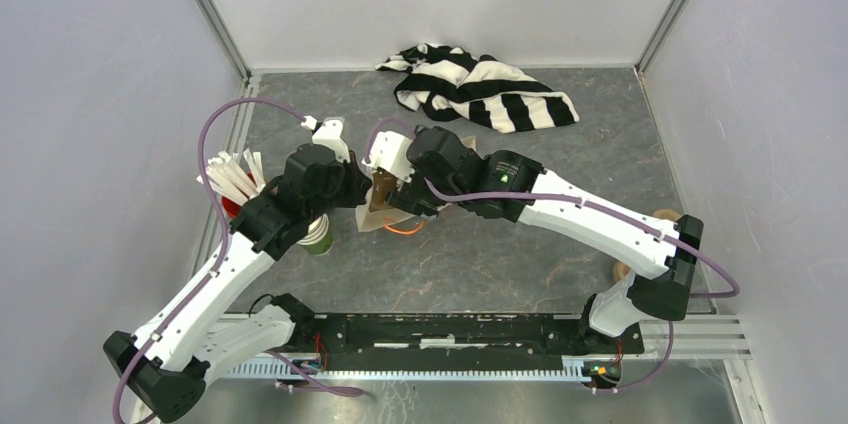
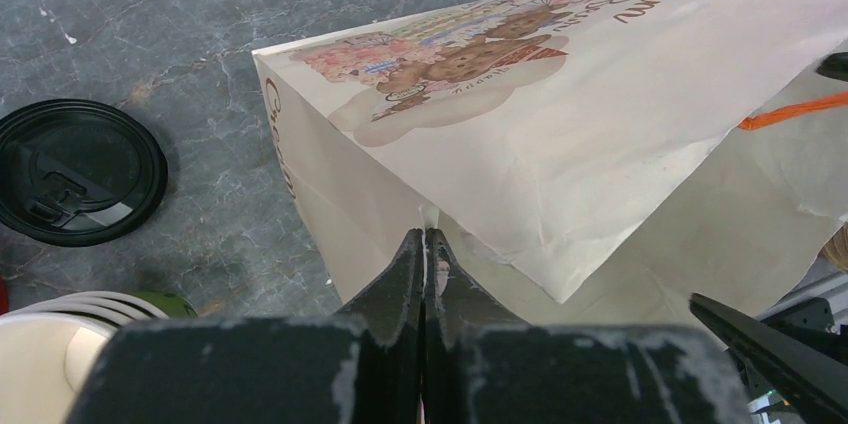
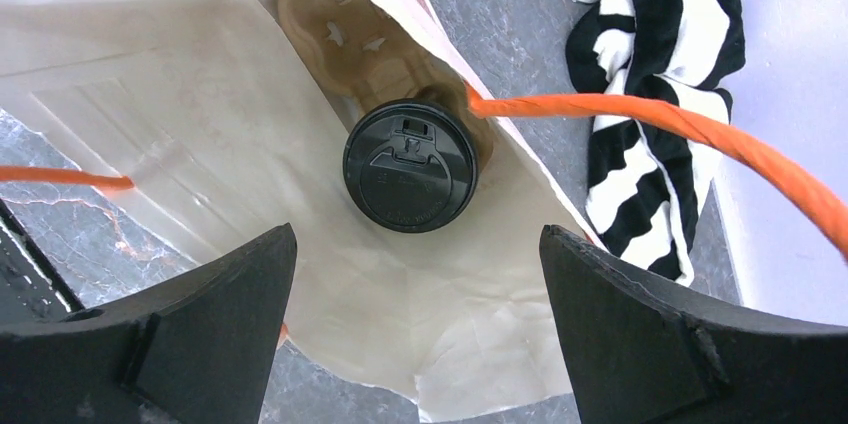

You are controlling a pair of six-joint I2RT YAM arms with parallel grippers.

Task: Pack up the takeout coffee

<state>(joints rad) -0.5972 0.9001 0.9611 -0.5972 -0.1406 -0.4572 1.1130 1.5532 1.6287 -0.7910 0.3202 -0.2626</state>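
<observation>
The takeout coffee (image 3: 410, 166) shows only its round black lid; it stands inside the cream paper bag (image 3: 200, 114), in a brown cardboard carrier (image 3: 345, 29). My right gripper (image 3: 415, 244) hangs open right above the bag's mouth, with nothing between its fingers. The bag (image 2: 560, 94) carries a bear print and orange handles (image 3: 640, 109). My left gripper (image 2: 425, 239) is shut on the bag's side fold at its rim. From the top view, both grippers meet over the bag (image 1: 383, 212), the left gripper (image 1: 368, 189) just left of the right gripper (image 1: 402, 196).
A loose black lid (image 2: 78, 172) lies on the table left of the bag. A stack of lidless green cups (image 1: 318, 236) stands under my left arm. White sticks in a red holder (image 1: 232, 181) are at the left wall. A striped cloth (image 1: 480, 89) lies at the back.
</observation>
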